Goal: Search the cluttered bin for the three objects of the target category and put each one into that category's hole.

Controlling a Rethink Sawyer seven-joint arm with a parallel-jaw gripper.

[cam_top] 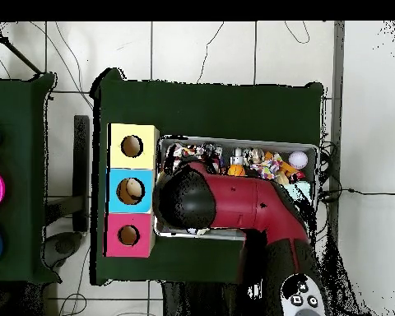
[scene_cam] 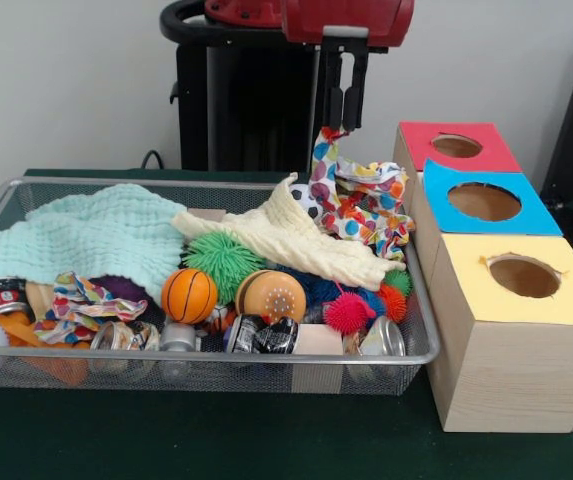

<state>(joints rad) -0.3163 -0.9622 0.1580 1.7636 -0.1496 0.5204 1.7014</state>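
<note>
Front view: hand (scene_cam: 340, 122) holds polka-dot cloth (scene_cam: 358, 196) hanging lengthwise downward.

One wire mesh bin (scene_cam: 26, 190), three holed boxes (scene_cam: 506, 340), two polka-dot cloths (scene_cam: 361, 205), several spiky balls (scene_cam: 224, 260).

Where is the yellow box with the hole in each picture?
Front view: the yellow-topped box is at the lower right, nearest the camera, beside the bin.
Overhead view: the same box is upper left of centre, top of the row.
Shared landmark: the blue-topped box next to it.
</note>
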